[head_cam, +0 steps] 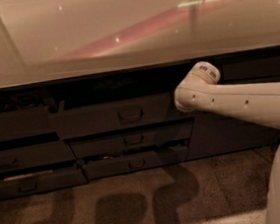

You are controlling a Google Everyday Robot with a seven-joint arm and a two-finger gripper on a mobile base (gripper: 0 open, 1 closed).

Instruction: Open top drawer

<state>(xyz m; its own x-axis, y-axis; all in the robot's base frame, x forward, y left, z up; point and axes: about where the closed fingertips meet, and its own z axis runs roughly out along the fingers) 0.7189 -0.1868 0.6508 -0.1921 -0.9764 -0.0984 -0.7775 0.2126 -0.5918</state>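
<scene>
The top drawer (111,116) is the wide dark grey front under the counter's edge, with a small dark bail handle (130,115) at its centre. It stands a little forward of its neighbours, with a dark gap above it. My pale arm (238,103) reaches in from the right. Its rounded end (197,84) sits just right of the drawer's right end, about level with its top. My gripper itself is hidden behind that rounded end, in the shadow under the counter.
A pale glossy countertop (122,31) overhangs the drawers. Two shallower dark drawers (133,140) (135,162) lie below the top one, more drawers (25,157) stand to the left, and a plain dark cabinet door (226,135) is on the right. The speckled floor (139,208) lies in front.
</scene>
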